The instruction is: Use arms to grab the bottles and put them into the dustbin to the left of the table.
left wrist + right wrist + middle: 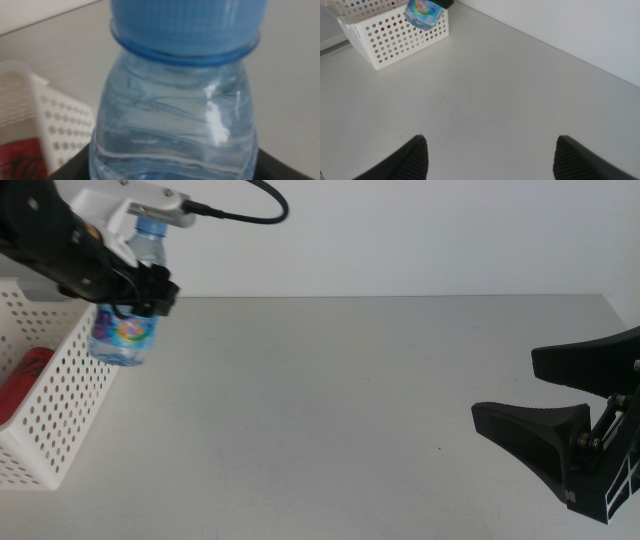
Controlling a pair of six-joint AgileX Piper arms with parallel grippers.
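**Fingers clamp the water bottle at the basket's edge**

Fingers of the left gripper (140, 280) pinch the small blue water bottle (128, 320) around its upper body, holding it upright in the air just over the near wall of the white dustbin (60, 405), at the table's (330, 410) left side. A red can (22, 385) lies inside the dustbin. At the right edge of the table, the right gripper (490, 155) hovers high with its jaws spread wide, holding nothing.
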